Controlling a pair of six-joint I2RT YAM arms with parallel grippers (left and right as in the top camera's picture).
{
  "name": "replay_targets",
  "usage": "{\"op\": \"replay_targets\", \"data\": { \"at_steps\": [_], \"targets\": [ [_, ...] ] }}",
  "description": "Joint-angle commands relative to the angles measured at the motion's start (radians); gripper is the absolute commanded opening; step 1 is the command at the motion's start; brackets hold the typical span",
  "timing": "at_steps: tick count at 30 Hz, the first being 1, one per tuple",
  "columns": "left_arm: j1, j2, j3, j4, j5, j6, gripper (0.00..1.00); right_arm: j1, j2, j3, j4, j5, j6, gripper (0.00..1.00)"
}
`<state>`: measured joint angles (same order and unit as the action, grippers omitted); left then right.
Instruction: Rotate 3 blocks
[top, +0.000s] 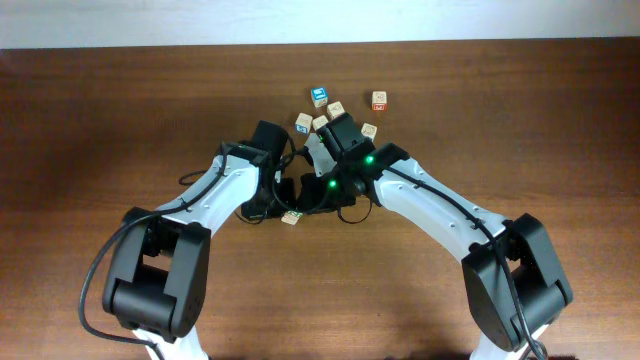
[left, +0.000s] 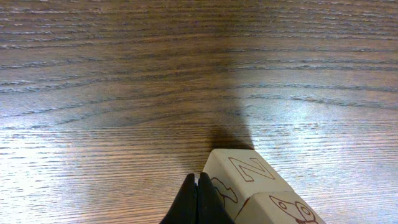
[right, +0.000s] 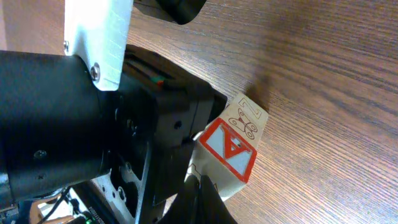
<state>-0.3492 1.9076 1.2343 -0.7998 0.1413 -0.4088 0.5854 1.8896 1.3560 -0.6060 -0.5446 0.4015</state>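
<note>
Left gripper (left: 198, 198) is pinched shut on nothing, just beside a pale wooden cube with brown print (left: 245, 173). Right gripper (right: 205, 200) is closed too, tips by a pale wooden cube with a red A face (right: 231, 148), not gripping it far as I can see. One small pale green-printed block (top: 292, 216) sits by the left arm (top: 215, 195); arms hide the rest, so rotated count? Can't tell.

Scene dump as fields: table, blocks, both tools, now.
surface: wood table
cluster: blue cube and pale cubes, far middle, by the wrists
lone cube: near side, between the arms
left tool: shut, empty, beside N block
right tool: shut, empty, tip by A block, red face showing
</note>
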Motion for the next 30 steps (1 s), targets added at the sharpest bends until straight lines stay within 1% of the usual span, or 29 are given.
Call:
{"op": "replay_targets", "data": {
  "at_steps": [1,3,6,10,14,21,24,25,26,27,28,29,30],
  "targets": [
    [-0.024,0.011,0.009,0.006,0.106,-0.006,0.0,0.024,0.013,-0.008,0.0,0.005,0.008,0.04],
    [-0.019,0.011,0.009,0.005,0.068,-0.006,0.0,0.024,0.013,-0.008,0.002,0.019,0.019,0.04],
    [0.027,0.011,0.009,-0.001,0.017,-0.01,0.0,0.024,0.014,-0.008,0.016,0.04,0.04,0.04],
    [0.156,0.011,0.009,-0.002,0.014,-0.01,0.0,0.025,0.014,-0.008,0.019,0.06,0.05,0.04],
    [0.238,0.011,0.009,-0.001,0.002,-0.01,0.0,0.025,0.014,-0.008,0.053,0.06,0.049,0.04],
    [0.277,0.011,0.01,0.007,-0.034,-0.01,0.0,0.025,0.014,0.001,0.064,0.056,0.049,0.04],
    [0.277,0.01,0.08,-0.016,-0.035,0.001,0.0,0.005,-0.007,0.064,0.031,0.06,0.026,0.06],
    [0.277,0.008,0.133,-0.047,-0.048,0.014,0.0,-0.011,-0.018,0.09,-0.001,0.068,0.014,0.11],
    [0.277,0.001,0.198,-0.093,-0.084,0.014,0.0,-0.038,-0.036,0.13,-0.051,0.078,-0.01,0.19],
    [0.277,-0.014,0.261,-0.137,-0.113,0.025,0.0,-0.08,-0.067,0.188,-0.129,0.088,-0.055,0.25],
    [0.277,-0.053,0.378,-0.202,-0.124,0.077,0.0,-0.117,-0.098,0.234,-0.189,0.103,-0.084,0.38],
    [0.277,-0.08,0.435,-0.233,-0.123,0.111,0.0,-0.147,-0.129,0.275,-0.249,0.127,-0.111,0.44],
    [0.275,-0.141,0.533,-0.289,-0.124,0.191,0.0,-0.184,-0.177,0.329,-0.348,0.2,-0.118,0.54]
  ]
}}
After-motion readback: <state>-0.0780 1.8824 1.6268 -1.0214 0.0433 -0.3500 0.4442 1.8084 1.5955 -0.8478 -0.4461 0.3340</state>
